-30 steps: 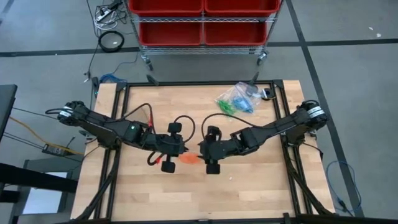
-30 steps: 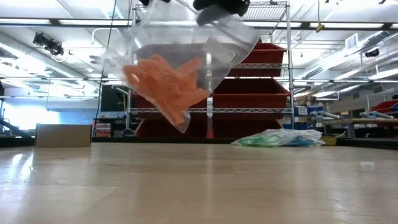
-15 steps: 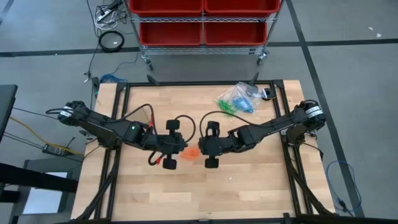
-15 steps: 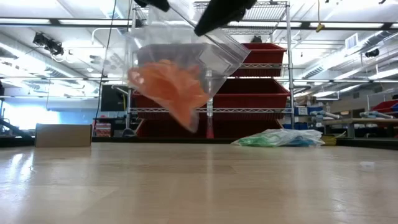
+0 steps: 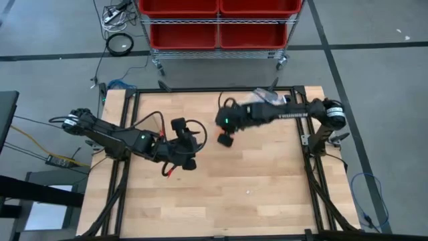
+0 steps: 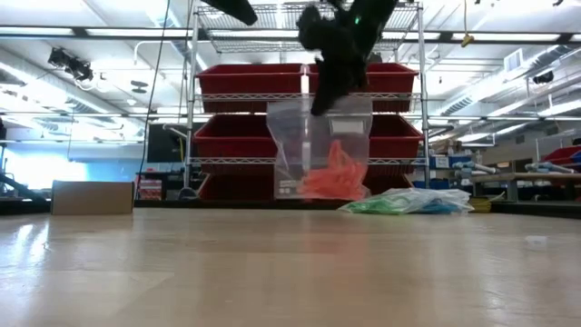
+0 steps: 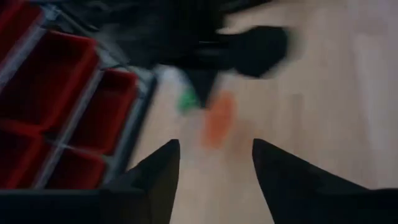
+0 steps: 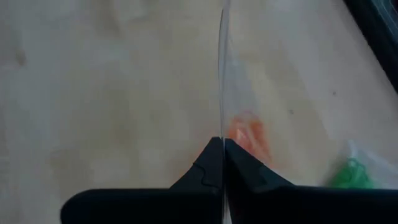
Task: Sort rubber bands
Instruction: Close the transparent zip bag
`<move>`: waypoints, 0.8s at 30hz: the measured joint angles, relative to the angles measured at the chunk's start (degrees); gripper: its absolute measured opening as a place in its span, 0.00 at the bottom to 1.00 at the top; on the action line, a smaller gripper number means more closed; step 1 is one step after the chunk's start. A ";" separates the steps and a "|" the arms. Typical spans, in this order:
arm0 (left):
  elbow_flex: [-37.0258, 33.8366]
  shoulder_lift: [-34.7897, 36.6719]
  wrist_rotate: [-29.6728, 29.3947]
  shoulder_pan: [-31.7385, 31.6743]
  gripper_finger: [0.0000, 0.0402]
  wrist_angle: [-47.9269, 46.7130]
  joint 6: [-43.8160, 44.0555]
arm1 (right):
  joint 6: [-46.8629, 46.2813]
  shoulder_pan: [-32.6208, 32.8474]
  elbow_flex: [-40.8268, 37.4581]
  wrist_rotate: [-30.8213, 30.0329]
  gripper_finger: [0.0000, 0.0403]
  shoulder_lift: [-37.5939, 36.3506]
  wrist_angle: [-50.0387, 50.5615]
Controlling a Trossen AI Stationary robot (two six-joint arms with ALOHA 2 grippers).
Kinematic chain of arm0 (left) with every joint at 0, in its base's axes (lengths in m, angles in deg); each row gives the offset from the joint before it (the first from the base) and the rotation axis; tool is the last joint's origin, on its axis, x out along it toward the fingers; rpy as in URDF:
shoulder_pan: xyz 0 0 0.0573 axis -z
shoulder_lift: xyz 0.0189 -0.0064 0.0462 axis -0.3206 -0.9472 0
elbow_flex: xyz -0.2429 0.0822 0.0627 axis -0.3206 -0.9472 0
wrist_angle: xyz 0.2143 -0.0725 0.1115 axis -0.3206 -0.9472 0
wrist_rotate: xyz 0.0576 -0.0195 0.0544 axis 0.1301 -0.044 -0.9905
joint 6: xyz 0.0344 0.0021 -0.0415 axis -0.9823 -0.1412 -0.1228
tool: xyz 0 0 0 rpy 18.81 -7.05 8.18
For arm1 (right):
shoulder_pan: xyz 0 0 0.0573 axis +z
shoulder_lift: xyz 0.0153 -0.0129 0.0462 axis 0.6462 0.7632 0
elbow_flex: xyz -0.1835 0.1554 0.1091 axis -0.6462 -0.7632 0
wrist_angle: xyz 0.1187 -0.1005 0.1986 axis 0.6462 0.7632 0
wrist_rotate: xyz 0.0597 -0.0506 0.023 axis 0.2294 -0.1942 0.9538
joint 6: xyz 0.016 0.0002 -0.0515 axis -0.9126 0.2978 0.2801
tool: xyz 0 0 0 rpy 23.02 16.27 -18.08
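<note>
Though blurred, right gripper pinches bag of orange rubber bands.

1. The table is bare wood on the side of the hanging clear bag away from the red-bin shelf.
2. That bag, carrying orange rubber bands, hangs above mid-table.
3. A bag pile lies beside it, toward the shelf.
4. The left gripper blocks the opposite side.

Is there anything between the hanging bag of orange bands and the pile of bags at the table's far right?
Nothing visible. The right gripper holds the clear bag of orange rubber bands above bare table, beside the pile.
</note>
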State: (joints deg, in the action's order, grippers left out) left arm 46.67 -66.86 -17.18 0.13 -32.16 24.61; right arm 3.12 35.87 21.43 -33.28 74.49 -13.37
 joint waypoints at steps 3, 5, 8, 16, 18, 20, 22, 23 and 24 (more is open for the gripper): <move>-1.39 0.09 3.28 0.31 0.54 -0.36 3.39 | 1.21 -5.14 0.00 2.01 0.00 0.27 0.54; -3.12 0.09 4.79 0.81 0.54 -0.32 5.69 | 1.48 -8.32 0.00 3.11 0.00 0.32 1.14; -6.94 0.09 5.90 2.14 0.54 0.15 8.57 | 1.58 -12.90 0.00 5.09 0.00 0.32 1.91; -21.76 0.07 7.76 3.52 0.54 14.12 15.18 | 1.57 -23.07 -3.08 11.82 0.00 0.32 0.35; -24.55 0.07 7.76 3.71 0.54 18.73 16.30 | 1.57 -24.96 -4.66 11.72 0.00 0.32 -0.35; -26.88 0.07 7.75 3.81 0.54 23.47 16.46 | 1.55 -26.33 -6.37 11.56 0.00 0.34 -1.11; -28.55 0.07 8.18 3.82 0.54 27.07 16.48 | 1.54 -27.46 -7.68 11.39 0.00 0.34 -2.39; -29.12 0.07 8.53 3.82 0.54 28.47 16.48 | 1.56 -27.93 -8.23 11.23 0.00 0.34 -2.89; -29.62 0.07 8.84 3.82 0.54 29.83 16.48 | 1.57 -28.26 -8.80 10.15 0.00 0.34 -3.10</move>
State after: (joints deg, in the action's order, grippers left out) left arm 17.04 -66.79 -8.34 3.95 -2.33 41.10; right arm 4.69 7.61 12.62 -23.13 74.83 -16.47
